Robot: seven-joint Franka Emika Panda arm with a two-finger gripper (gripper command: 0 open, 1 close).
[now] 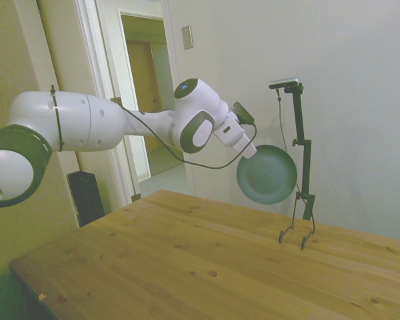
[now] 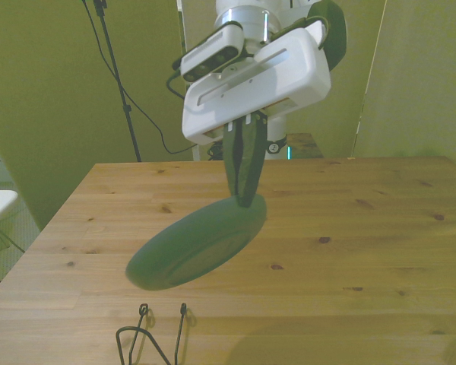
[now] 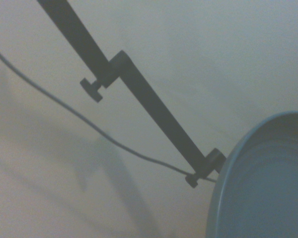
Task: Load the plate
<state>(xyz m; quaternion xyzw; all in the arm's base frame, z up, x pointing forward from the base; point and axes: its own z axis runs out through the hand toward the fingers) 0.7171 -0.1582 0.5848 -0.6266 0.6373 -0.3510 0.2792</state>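
Hand (image 2: 243, 199) closed on rim of plate (image 1: 268, 175), plate held on edge in air well above bench (image 1: 187, 267). Wire rack (image 1: 297, 235) on bench, below and just beyond plate, looks empty. Pickup done; lowering into rack and release left.

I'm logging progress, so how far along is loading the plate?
Done: the pincer is shut on the plate, and the plate is lifted clear of the table. In hand: it hangs tilted near the wire rack. Left: setting it into the rack, then releasing.
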